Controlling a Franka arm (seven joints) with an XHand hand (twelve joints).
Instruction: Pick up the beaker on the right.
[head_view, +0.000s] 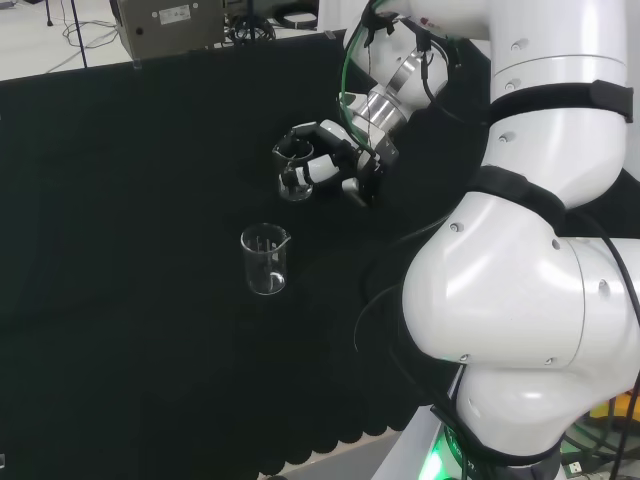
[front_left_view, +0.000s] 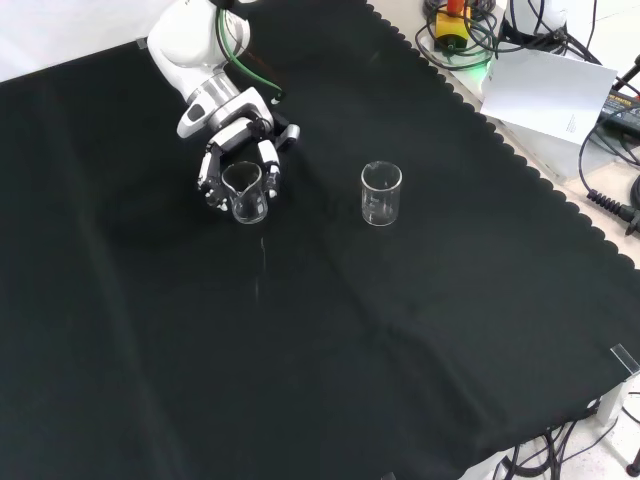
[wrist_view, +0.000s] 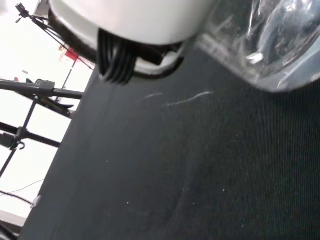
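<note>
Two clear beakers stood on the black cloth of the desk (front_left_view: 420, 350). The hand (front_left_view: 240, 150) had its fingers curled round one beaker (front_left_view: 245, 192), which stood upright with its mouth up and its long axis vertical; in the front view its base seemed to rest on the cloth, though I could not tell for sure. The second beaker (front_left_view: 381, 193) stood free, also upright, well apart from the first.

In the front view the two were side by side, the held one at left and the free one at right. In the head view the held beaker (head_view: 295, 178) was farther off and a little to the right, the free beaker (head_view: 265, 259) nearer the camera, and the hand (head_view: 335, 160) reached in from the right with the arm's white links behind it. The head view showed a spout on each rim; the front view showed the fingers (front_left_view: 268, 158) flanking the glass. The wrist view showed the held beaker (wrist_view: 270, 45) close up as a blurred glass curve beside a white part of the hand (wrist_view: 130, 20), with cloth beyond.
</note>
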